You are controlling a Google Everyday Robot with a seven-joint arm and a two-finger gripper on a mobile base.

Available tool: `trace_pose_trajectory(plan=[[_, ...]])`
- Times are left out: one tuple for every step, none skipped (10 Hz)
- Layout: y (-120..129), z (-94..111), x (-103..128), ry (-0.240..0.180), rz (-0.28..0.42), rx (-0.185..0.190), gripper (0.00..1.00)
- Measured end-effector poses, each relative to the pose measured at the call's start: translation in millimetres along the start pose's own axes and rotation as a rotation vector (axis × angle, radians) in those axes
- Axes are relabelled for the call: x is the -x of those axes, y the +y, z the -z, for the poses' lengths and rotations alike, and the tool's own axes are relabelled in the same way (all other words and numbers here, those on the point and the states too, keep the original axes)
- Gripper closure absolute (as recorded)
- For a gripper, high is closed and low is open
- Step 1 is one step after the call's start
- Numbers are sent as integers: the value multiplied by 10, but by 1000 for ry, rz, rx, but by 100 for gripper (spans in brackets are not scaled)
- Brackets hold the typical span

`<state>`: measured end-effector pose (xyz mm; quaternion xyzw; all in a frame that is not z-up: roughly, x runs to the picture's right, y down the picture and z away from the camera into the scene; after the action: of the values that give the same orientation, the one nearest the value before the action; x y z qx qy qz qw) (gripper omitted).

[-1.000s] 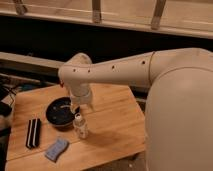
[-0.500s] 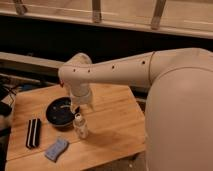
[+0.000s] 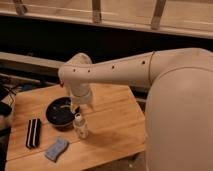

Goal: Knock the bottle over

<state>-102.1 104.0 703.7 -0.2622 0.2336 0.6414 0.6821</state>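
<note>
The bottle (image 3: 80, 126) is small and clear with a white cap. It stands upright on the wooden table (image 3: 117, 122), just right of the black bowl (image 3: 59, 113). My gripper (image 3: 76, 108) hangs from the white arm directly above the bottle's cap, at the bowl's right rim. Whether it touches the bottle cannot be told.
A black block with a white stripe (image 3: 33, 132) lies at the table's left front. A blue sponge (image 3: 56, 149) lies near the front edge. My white arm (image 3: 150, 75) spans the scene from the right. A dark wall and rail run behind the table.
</note>
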Motion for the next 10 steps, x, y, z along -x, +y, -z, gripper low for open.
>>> trace_pose_trajectory(plan=[[-13,-12,-5,-4,8,-1,32],[-25,-15,-6,-7,10,-2,31],[-28,-17,-9,-7,11,-2,31],[-29,-18,-12,-9,14,-3,31],[-28,-27,-23,-10,19,-4,31],[-29,-38,-39,-11,25,-7,31],[-34,-47,-50,-12,29,-10,31],[-36,-51,-55,-12,32,-12,31],[-40,-55,-59,-14,36,-13,33],[-45,-65,-66,-13,37,-15,37]])
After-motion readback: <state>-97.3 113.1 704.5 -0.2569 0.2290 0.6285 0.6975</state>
